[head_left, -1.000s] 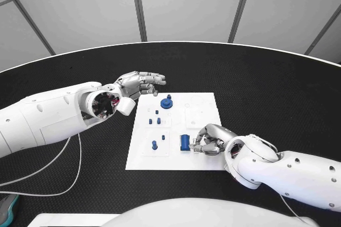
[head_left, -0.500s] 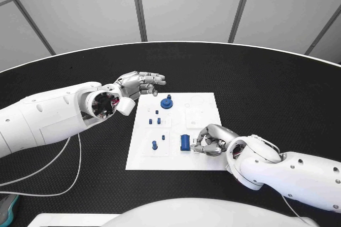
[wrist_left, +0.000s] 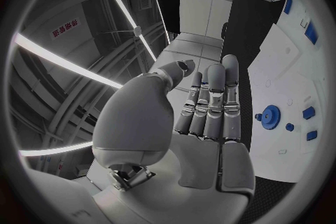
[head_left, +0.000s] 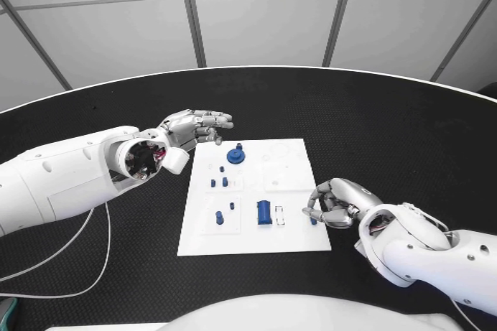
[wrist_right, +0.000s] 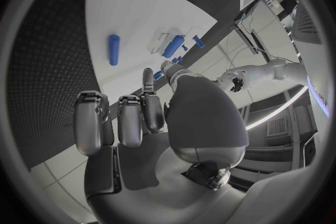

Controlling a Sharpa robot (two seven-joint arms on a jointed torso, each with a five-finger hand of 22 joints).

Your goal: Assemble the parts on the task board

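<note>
The task board (head_left: 252,234) lies between both hands. The blue cylinder (head_left: 264,213) lies flat just beside the right hand (head_left: 337,203), whose curled fingers hold nothing, probably ready to grasp. The left hand (head_left: 194,127) hovers half-closed and empty near the blue gear (head_left: 237,156).

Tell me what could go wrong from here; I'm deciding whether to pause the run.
The right hand, fingers curled and holding nothing visible, hangs over the white task board's right edge; it could nudge the board or knock the blue cylindrical part beside it. The left hand hovers off the far-left corner, near the round blue gear-like part.
</note>
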